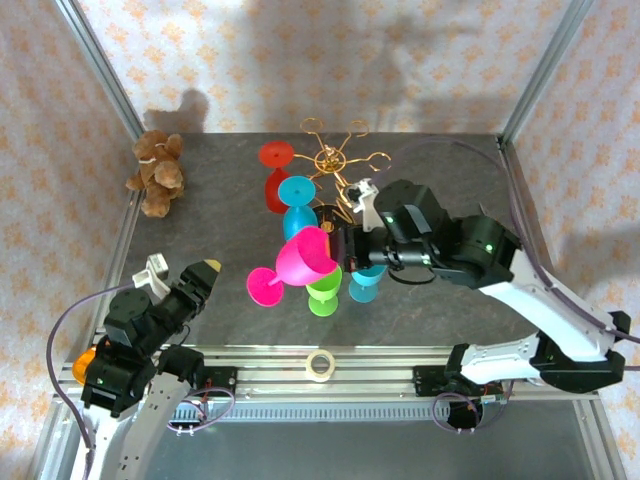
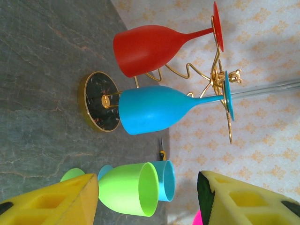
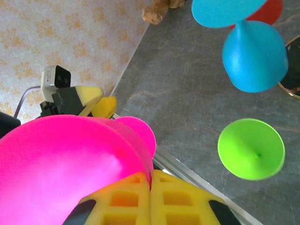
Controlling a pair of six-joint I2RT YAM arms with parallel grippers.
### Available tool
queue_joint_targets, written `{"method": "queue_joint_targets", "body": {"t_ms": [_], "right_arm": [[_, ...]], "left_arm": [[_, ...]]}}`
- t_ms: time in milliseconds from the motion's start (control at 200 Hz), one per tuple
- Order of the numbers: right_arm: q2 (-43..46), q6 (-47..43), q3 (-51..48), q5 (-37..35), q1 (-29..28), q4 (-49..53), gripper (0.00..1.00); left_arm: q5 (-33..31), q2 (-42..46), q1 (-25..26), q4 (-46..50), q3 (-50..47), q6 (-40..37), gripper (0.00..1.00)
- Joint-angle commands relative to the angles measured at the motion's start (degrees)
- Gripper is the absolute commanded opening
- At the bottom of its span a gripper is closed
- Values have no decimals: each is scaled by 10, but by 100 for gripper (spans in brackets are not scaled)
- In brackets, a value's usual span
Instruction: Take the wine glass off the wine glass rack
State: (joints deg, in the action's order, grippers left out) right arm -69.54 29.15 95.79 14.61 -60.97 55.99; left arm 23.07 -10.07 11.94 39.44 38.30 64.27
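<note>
The gold wine glass rack [image 1: 335,160] stands mid-table on its round black base [image 2: 100,108]. A red wine glass [image 1: 276,172] and a blue one [image 1: 297,205] hang upside down from its arms. My right gripper [image 1: 342,250] is shut on the rim of a pink wine glass [image 1: 298,262], held tilted above the table in front of the rack; in the right wrist view the pads [image 3: 140,199] pinch the pink bowl [image 3: 65,164]. My left gripper [image 1: 185,283] is open near the left front, holding nothing, its tips just left of the pink foot [image 1: 263,286].
A green glass [image 1: 324,292] and a teal glass [image 1: 366,284] stand upright on the table under the right arm. A teddy bear [image 1: 156,172] sits at the back left. A tape roll [image 1: 320,365] lies on the front rail. Frame posts edge the table.
</note>
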Motion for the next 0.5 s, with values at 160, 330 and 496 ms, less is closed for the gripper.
{"method": "queue_joint_targets", "body": {"t_ms": [160,330,496], "right_arm": [[57,-1,-42,-31,-2,117,0],[90,9,-84,-45,-3,161,0],[110,20,-134,-52,-3,185,0]], "left_arm": [[-21,-13,-4,-1,15,-27,56],[-24,-17,-4,-7,8,-27,56],[-25,-21,-3,-15,1,-27,56]]}}
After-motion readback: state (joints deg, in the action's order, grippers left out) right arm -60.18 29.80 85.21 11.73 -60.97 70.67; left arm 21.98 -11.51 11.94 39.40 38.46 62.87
